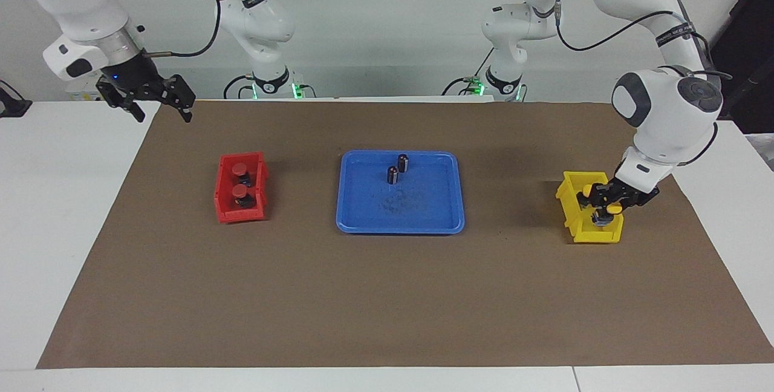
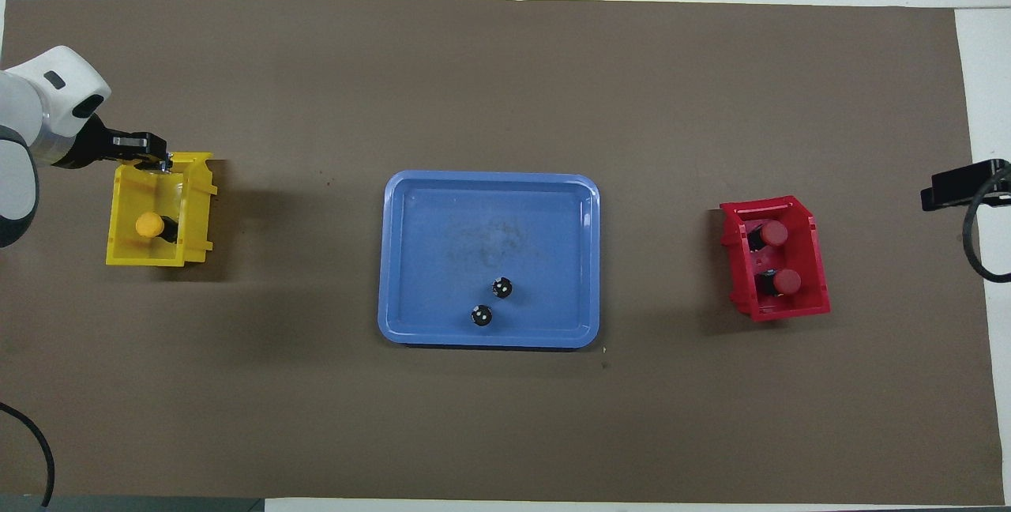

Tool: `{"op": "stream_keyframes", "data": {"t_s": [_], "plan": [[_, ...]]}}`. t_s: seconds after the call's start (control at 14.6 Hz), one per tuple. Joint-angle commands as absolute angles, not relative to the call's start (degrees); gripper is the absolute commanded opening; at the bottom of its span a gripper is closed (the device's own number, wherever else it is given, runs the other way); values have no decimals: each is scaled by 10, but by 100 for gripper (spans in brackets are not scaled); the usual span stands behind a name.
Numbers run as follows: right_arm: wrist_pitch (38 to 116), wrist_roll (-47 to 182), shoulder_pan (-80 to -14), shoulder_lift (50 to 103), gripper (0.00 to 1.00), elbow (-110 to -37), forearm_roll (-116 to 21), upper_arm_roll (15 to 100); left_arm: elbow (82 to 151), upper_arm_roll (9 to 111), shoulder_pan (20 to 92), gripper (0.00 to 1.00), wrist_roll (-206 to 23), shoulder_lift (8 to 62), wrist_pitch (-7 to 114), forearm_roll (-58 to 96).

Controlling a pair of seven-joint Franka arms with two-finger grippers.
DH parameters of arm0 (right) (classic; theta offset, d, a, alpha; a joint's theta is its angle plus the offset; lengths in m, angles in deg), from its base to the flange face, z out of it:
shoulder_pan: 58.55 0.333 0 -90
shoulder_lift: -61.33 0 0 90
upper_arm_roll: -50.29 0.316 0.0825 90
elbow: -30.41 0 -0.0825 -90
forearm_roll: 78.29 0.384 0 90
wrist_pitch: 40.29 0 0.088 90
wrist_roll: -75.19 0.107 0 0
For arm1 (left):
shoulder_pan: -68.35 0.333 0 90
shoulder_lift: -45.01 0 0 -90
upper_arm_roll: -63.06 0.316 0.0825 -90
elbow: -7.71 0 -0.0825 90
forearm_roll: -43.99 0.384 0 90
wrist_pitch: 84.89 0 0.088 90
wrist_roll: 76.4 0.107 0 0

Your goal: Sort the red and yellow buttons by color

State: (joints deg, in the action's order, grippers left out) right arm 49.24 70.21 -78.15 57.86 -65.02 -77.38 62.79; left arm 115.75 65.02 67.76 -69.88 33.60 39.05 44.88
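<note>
- Buttons: each is a small black boxy base under a round flat cap. Judged light and rigid, with hard plastic faces that may slip. The flat sides of the base offer the surest hold; the round cap is likely to roll between fingers.
- Red buttons (image 1: 240, 169): both stand in the red bin (image 1: 224, 213) toward the right arm's end of the desk (image 1: 36, 228), one nearer the robots than the other.
- Yellow button (image 2: 148, 225): one lies in the yellow bin (image 1: 568, 201) toward the left arm's end of the desk.
- Second yellow button (image 1: 613, 208): gripped by the left end effector (image 1: 604, 210), above the bin's end farther from the robots.
- Left end effector: clenched on the yellow-capped button.
- Right end effector (image 1: 162, 107): released, fingers spread wide, holding nothing. It hangs raised over the desk edge at the right arm's end, well apart from the red bin; this arm waits.
- Blue tray (image 1: 363, 222): mid-desk, it carries two small dark cylinders (image 1: 397, 169) with silvery tops, which are not buttons.
</note>
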Motion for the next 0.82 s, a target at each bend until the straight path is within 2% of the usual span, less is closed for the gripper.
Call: {"op": "stream_keyframes", "data": {"t_s": [0.0,0.07,0.27,0.75], "plan": [[471,685,-678,589,100,-637,-790,520,1195,645,693,1,-689,345,416,449],[472,685,-617,593,100,-637,-791,444,1204,645,693,1,-690,345,431,449],[466,689,-570,596,100,-638,-793,412,1213,645,693,1,-689,331,461,449],[465,686,-562,582,100,-638,-793,410,1242,645,703,2,-688,322,504,449]]}}
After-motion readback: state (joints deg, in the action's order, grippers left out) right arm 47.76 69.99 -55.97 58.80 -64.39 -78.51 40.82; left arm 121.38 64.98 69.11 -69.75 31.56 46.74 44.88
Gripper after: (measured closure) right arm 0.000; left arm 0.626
